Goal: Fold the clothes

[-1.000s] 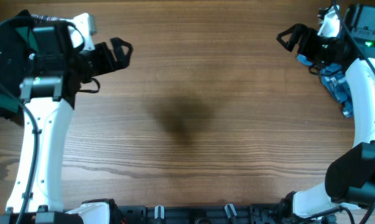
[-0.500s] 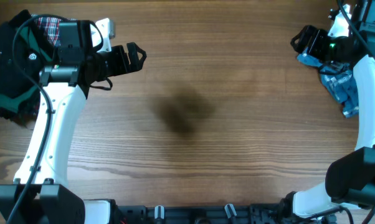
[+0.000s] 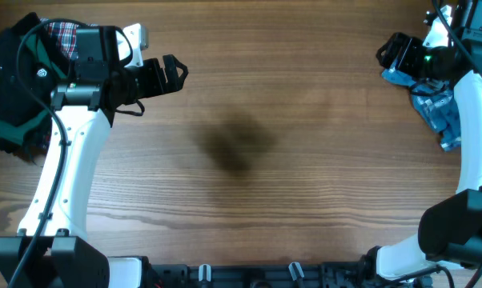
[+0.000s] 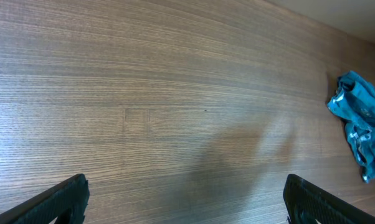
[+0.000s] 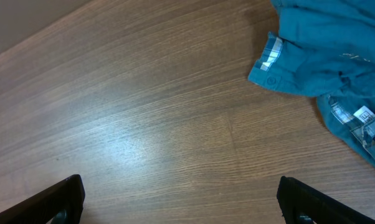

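From where I stand, nothing is laid out for folding yet. The middle of the table (image 3: 249, 200) is bare wood. The black shirt (image 3: 7, 96) lies in a crumpled heap at about nine to ten o'clock, right at the table's edge, with a bit of plaid cloth (image 3: 62, 34) poking out and the left arm passing over it. The left gripper (image 3: 169, 72) points toward the centre with its fingers spread wide and nothing between them. The blue garment (image 3: 435, 108) is bunched at about two o'clock. The right gripper (image 3: 391, 53) hangs just beside it, jaws likewise apart and empty. My worry is a pinch into the thick of either lump: that would lift a wad rather than an edge, and it would never open flat. A careless swing of the left arm could also shove the black heap off the edge.
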{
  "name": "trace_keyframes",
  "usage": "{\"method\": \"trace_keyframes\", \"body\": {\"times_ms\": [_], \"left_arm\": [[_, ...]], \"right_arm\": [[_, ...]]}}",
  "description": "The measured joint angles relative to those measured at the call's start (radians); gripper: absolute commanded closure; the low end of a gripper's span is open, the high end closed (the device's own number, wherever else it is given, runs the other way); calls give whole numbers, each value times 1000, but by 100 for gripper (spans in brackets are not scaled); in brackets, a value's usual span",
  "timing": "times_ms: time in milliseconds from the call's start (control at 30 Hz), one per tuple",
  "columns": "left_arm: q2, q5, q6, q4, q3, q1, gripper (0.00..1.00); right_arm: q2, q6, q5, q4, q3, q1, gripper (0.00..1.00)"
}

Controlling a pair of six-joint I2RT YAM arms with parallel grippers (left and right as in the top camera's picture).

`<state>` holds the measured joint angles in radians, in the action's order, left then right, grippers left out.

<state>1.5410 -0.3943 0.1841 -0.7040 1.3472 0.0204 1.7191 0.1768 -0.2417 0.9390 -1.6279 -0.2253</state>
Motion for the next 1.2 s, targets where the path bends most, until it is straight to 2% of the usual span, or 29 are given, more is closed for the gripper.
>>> {"method": "trace_keyframes", "body": {"times_ms": [333, 767, 900, 1067, 1200], "left_arm": [[0, 8, 0, 0, 0, 0, 0], [-21, 142, 0, -14, 0, -6, 0], [-98, 165, 0, -28, -2, -6, 0], [-295, 215, -4, -277, -2, -6, 0], [-445, 232, -4, -228, -5, -18, 0]], "right_arm": [[0, 0, 0, 0, 0, 0, 0], [0, 0, 0, 0, 0, 0, 0], [0, 0, 0, 0, 0, 0, 0], [0, 0, 0, -1, 0, 0, 0], [0, 0, 0, -1, 0, 0, 0]]}}
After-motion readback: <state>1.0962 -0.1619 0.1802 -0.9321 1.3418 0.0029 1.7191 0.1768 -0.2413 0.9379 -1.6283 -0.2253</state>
